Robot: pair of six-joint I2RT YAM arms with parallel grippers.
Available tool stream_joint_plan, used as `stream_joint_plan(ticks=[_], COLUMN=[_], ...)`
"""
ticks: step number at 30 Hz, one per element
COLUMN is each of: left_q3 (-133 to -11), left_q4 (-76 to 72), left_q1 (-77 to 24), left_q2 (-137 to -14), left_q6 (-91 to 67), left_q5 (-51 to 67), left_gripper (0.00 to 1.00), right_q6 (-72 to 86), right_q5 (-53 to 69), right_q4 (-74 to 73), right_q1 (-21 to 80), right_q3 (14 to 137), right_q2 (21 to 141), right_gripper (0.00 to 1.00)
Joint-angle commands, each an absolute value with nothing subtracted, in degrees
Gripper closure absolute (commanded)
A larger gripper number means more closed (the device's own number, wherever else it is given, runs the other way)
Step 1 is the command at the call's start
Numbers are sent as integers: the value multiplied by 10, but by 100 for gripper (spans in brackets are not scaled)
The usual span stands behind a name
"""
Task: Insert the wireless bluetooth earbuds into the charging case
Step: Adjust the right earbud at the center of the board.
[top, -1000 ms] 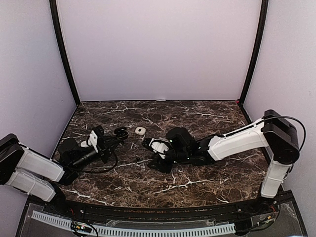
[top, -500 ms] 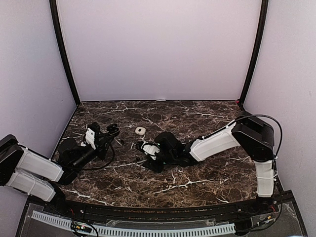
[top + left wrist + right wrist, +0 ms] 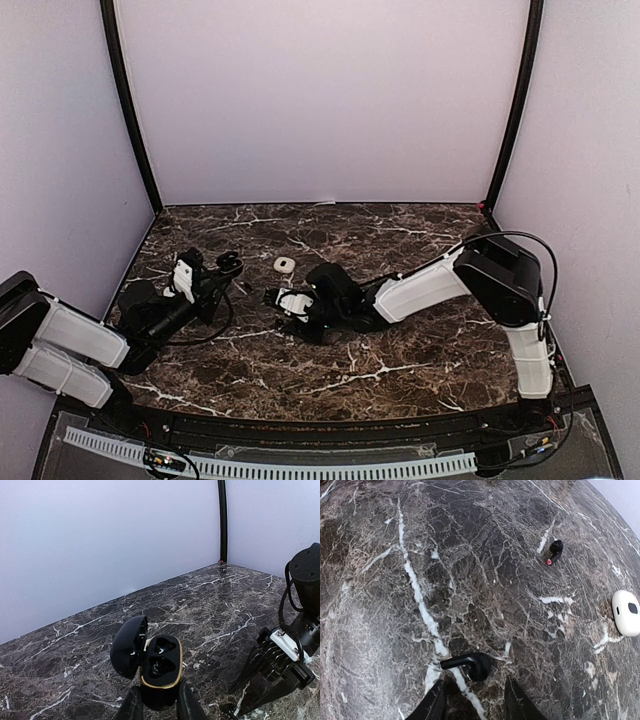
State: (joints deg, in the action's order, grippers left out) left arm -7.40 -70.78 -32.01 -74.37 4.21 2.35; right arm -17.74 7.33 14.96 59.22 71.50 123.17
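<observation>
**Right gripper** (image 3: 475, 697): jaws part-open, clasping nothing. The two fingers stand low over the table (image 3: 420, 360) with a clear gap between them. The near earbud (image 3: 470, 664), black, lies flat on the marble just ahead of the tips at their 12 o'clock, stem toward 9 o'clock. Whether either tip touches it cannot be told.

**Change noted:** over the last second the right arm has stretched toward 9 o'clock across the top view. This has carried the gripper, still roughly mid-table, slightly closer to the left arm's working end. Judged meaning: the approach is done and the pick is the step in hand. Neither earbud is lifted yet, so the task is at an early stage.

**Left gripper** (image 3: 159, 700): clenched on the base of the charging case (image 3: 159, 667). It holds the case upright and off the marble, lid swung open toward 9 o'clock. In the top view it sits at 10 o'clock of the right gripper and has drawn slightly toward 9 o'clock. Both wells look dark and appear unfilled.

**Far earbud** (image 3: 554, 550): black with a red tip, loose on the marble. It lies at 1 o'clock of the near earbud, well apart from it.

**White piece** (image 3: 626, 612): small and rounded with one dark spot. It lies between 2 and 3 o'clock at the edge of the right wrist view. Identity unclear.
</observation>
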Motion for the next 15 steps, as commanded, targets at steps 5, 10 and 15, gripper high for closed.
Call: stream_joint_plan(ticks=[5, 10, 15], left_q3=[-70, -72, -73], left_q4=[-725, -723, -721], left_q1=[-317, -317, -317], left_q2=[-748, -750, -750], left_q6=[40, 40, 41], left_q5=[33, 37, 39], left_gripper=[90, 90, 90], right_q6=[-243, -257, -282], right_q5=[104, 147, 186], right_q4=[135, 130, 102], right_q1=[586, 573, 565], right_q3=[761, 763, 771], right_q2=[1273, 1277, 1282], right_gripper=[64, 67, 71])
